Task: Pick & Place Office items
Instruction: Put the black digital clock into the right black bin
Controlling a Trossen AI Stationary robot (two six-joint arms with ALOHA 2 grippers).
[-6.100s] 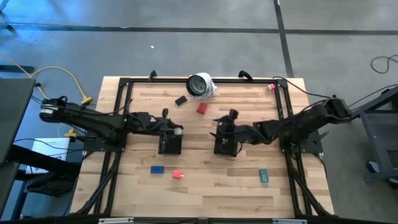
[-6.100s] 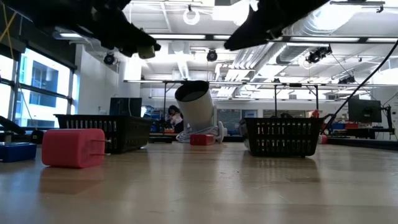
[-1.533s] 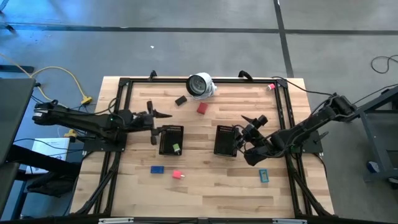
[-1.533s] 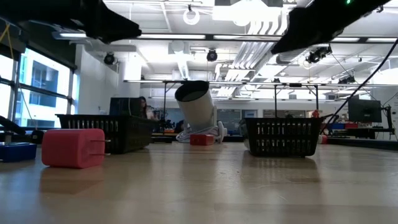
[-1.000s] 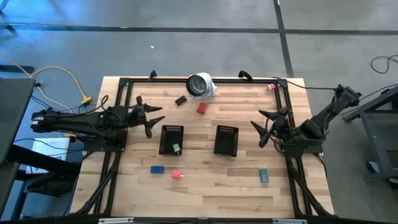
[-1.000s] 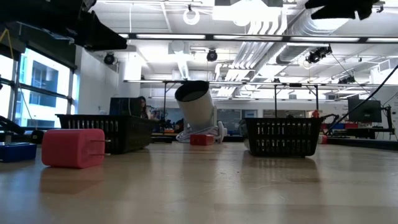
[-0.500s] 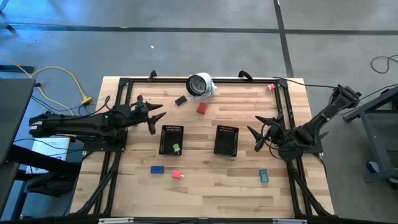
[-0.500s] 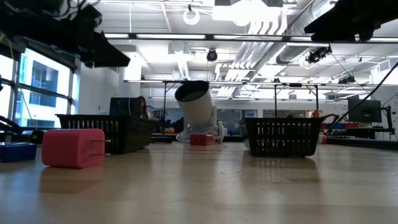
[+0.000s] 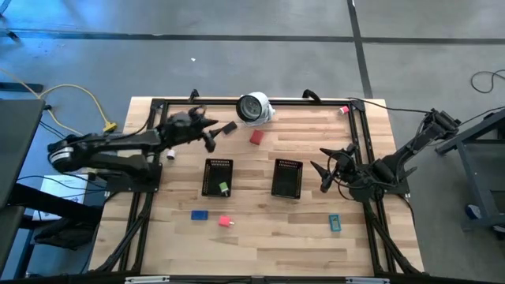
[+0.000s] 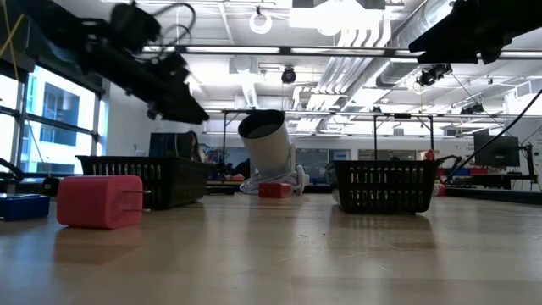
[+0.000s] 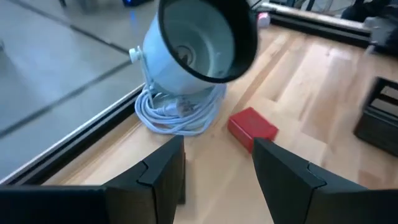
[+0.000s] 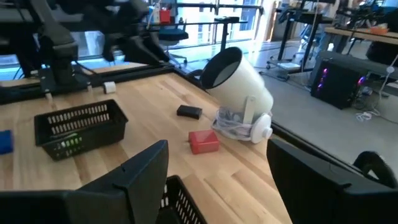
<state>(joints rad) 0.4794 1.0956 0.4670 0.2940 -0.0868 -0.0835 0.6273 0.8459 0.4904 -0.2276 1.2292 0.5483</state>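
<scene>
Upper left of the high view: left gripper (image 9: 207, 130) spread, empty, near dark brown piece (image 9: 230, 127).
Risk: overshoot could nudge red piece (image 9: 256, 137); right gripper (image 9: 330, 167) spread, idle.

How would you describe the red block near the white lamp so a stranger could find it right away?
Start at the far edge of the table, where a white round lamp lies on its side with a coiled white cable. The red block lies flat on the wood just in front of the lamp. Unlike the dark piece to its left, it is bright red and squarish.
</scene>
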